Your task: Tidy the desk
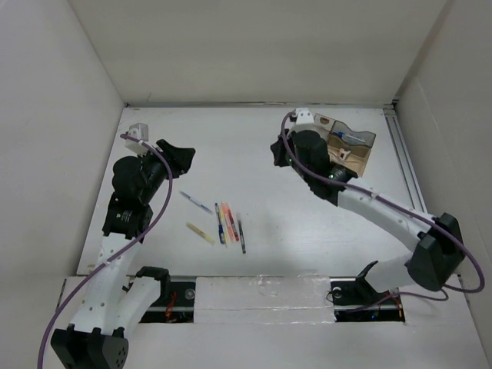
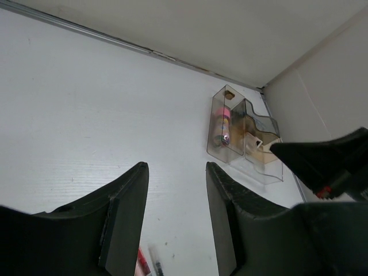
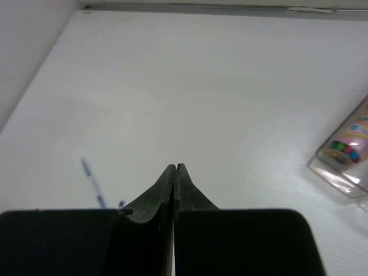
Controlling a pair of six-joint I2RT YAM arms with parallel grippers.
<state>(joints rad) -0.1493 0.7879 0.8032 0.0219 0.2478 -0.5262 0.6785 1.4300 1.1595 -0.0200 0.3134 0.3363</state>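
Note:
The desk point(image 1: 261, 146) is a white tabletop walled by white panels. Several pens lie side by side near its middle front point(image 1: 224, 224), with a blue-and-white pen point(image 1: 195, 202) and a yellow one point(image 1: 201, 233) to their left. My left gripper point(image 1: 184, 157) hovers at the left, open and empty; in the left wrist view point(image 2: 175, 169) pen ends point(image 2: 146, 261) show below its fingers. My right gripper point(image 1: 275, 151) is shut and empty just left of the clear plastic tray point(image 1: 350, 142). In the right wrist view point(image 3: 175, 167) the blue pen point(image 3: 92, 178) lies blurred to the left.
The clear tray holds small items and also shows in the left wrist view point(image 2: 241, 135) and at the right edge of the right wrist view point(image 3: 345, 150). A metal rail point(image 1: 403, 165) runs along the desk's right edge. The right arm point(image 2: 328, 161) shows beside the tray.

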